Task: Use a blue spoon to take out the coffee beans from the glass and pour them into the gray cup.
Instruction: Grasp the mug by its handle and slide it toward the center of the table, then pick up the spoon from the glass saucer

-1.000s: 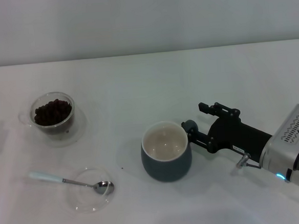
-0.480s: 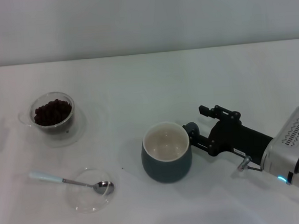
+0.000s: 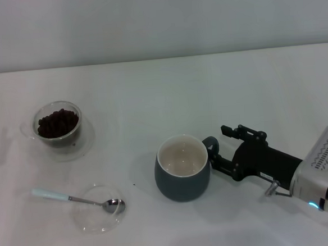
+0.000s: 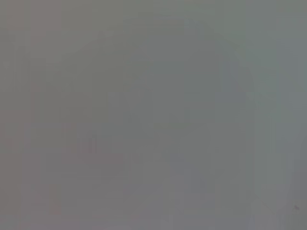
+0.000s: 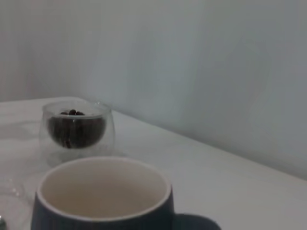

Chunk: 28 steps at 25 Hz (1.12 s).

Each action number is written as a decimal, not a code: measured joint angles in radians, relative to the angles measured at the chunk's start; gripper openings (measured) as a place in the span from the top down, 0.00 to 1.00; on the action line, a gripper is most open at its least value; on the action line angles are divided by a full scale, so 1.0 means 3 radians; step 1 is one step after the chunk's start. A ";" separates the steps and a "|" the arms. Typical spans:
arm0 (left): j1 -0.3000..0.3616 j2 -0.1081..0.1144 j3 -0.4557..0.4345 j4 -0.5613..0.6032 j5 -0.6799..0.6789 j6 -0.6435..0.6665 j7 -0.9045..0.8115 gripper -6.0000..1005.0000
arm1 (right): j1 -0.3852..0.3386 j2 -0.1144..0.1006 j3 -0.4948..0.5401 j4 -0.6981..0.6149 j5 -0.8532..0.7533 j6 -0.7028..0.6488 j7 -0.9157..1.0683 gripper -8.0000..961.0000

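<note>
From the head view, I have the blue spoon near left, bowl resting in a shallow glass dish. It looks light, stiff and slippery, so I'd take it by the pale handle. The glass of coffee beans sits farther left; fragile, I judge. The right gripper is at the gray cup handle; it's open, not clamped.

My left wrist view gives only blank grey.

My right wrist view adds the cup interior, empty, and the beans side-on.
</note>
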 joint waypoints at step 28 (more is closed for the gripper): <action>0.0003 0.0008 -0.0007 0.0094 -0.0221 -0.0037 0.0015 0.14 | -0.0430 -0.0022 0.0131 0.0762 0.0043 -0.1333 0.0083 0.28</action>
